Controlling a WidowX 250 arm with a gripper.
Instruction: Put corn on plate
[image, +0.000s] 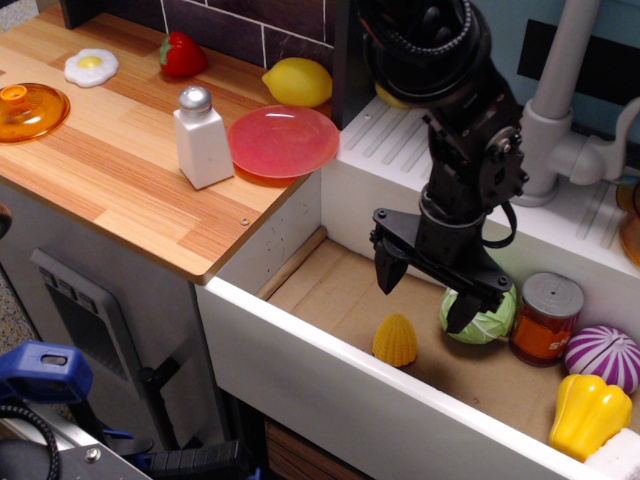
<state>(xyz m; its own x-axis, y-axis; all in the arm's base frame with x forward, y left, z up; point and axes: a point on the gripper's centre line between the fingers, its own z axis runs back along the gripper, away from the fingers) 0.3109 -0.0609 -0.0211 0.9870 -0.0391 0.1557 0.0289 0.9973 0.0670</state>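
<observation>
The corn (395, 341) is a small yellow bumpy dome standing on the sink floor close to the front wall. My gripper (424, 293) hangs open and empty above it and a little behind, one finger to its upper left and the other over the green cabbage (479, 314). The pink-red plate (283, 141) lies on the wooden counter near the sink edge, to the left of and above the gripper, beside the white salt shaker (202, 139).
In the sink lie the cabbage, a red can (546, 318), a purple onion (601, 357) and a yellow pepper (586, 415). On the counter are a lemon (297, 81), a strawberry (182, 54), a fried egg (91, 67) and an orange lid (28, 110). A white faucet (556, 120) stands behind the sink.
</observation>
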